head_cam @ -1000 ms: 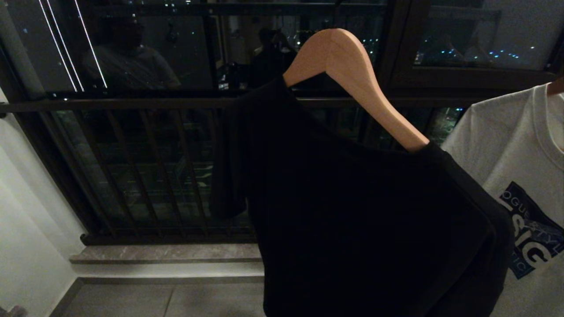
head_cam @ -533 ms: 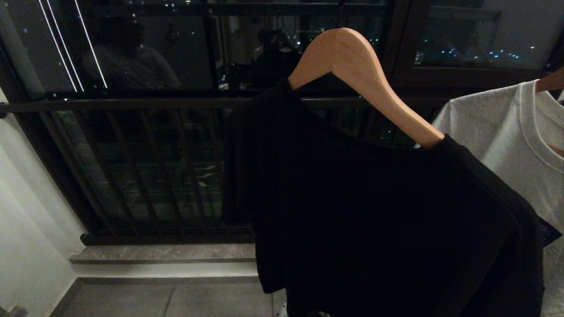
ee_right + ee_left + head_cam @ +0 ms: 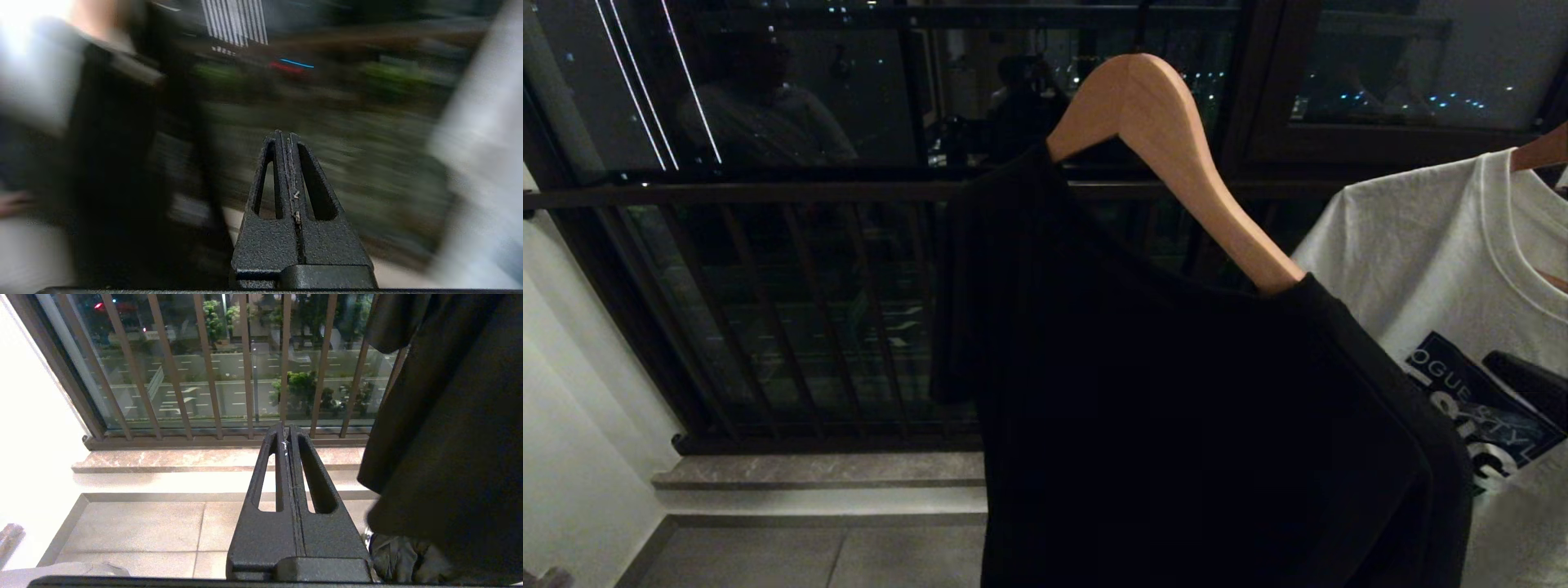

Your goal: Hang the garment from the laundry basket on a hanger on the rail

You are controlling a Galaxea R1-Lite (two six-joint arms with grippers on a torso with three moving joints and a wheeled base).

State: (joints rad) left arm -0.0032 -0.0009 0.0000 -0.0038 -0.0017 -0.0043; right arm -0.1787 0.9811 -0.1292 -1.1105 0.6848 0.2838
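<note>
A black garment (image 3: 1176, 408) hangs on a wooden hanger (image 3: 1168, 122) in the middle of the head view. The hanger's hook runs up out of the picture, and the rail is out of view. My right gripper (image 3: 1499, 363) shows as a dark shape at the right, in front of a white T-shirt, apart from the black garment. Its fingers are shut on nothing (image 3: 285, 136). My left gripper (image 3: 286, 430) is parked low, shut and empty, left of the garment's hem (image 3: 449, 416). A sliver of the laundry basket's pale rim (image 3: 366, 535) shows under that hem.
A white printed T-shirt (image 3: 1421, 261) hangs on a second hanger right of the black one. Behind both runs a dark balustrade (image 3: 768, 196) with vertical bars before a night window. A stone sill (image 3: 817, 469) and tiled floor lie below, a white wall to the left.
The black garment and hanger swung right, then back left. The white T-shirt shifted. The right gripper has come into the head view at the right edge.
</note>
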